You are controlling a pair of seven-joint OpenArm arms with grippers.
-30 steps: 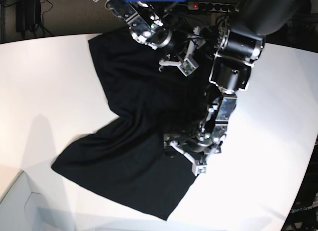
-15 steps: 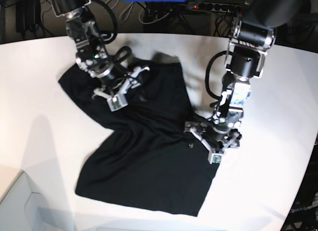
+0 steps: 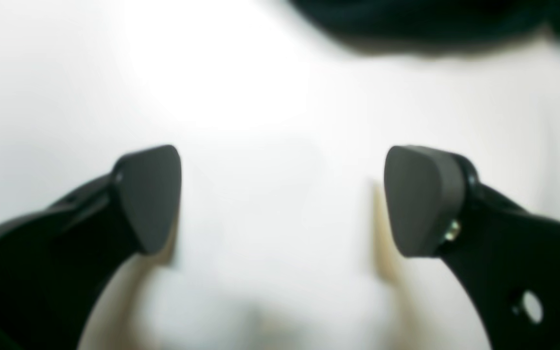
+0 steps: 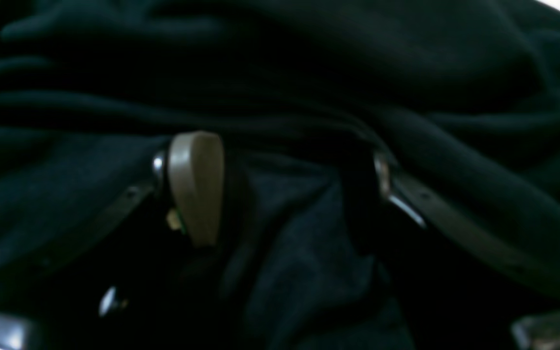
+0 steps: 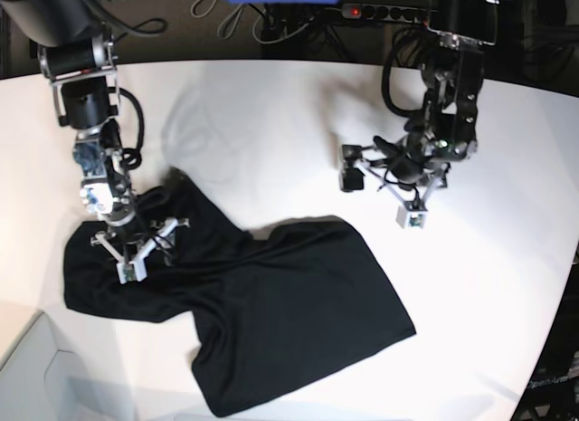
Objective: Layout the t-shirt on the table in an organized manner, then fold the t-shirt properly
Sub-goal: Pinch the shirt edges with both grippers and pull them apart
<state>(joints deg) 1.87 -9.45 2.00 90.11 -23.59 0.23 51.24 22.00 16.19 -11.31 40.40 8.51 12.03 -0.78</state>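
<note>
Not far along yet. The t-shirt (image 5: 253, 312) is still a rumpled heap on the near left of the table (image 5: 271, 122), no folds made, so flattening and folding are all ahead. Its long axis runs from far left to near right.

My right gripper (image 5: 136, 249) is spread wide, pressed down into the cloth with a bunch between the pads, not pinched. My left gripper (image 5: 384, 178) hangs fully open over bare table, holding nothing.

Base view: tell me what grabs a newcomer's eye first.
The black t-shirt stands out, sprawled rumpled across the near half of the white table. The right gripper presses down on the shirt's bunched end at that view's left. The left gripper hangs open over bare table on the opposite side, clear of the cloth.
</note>
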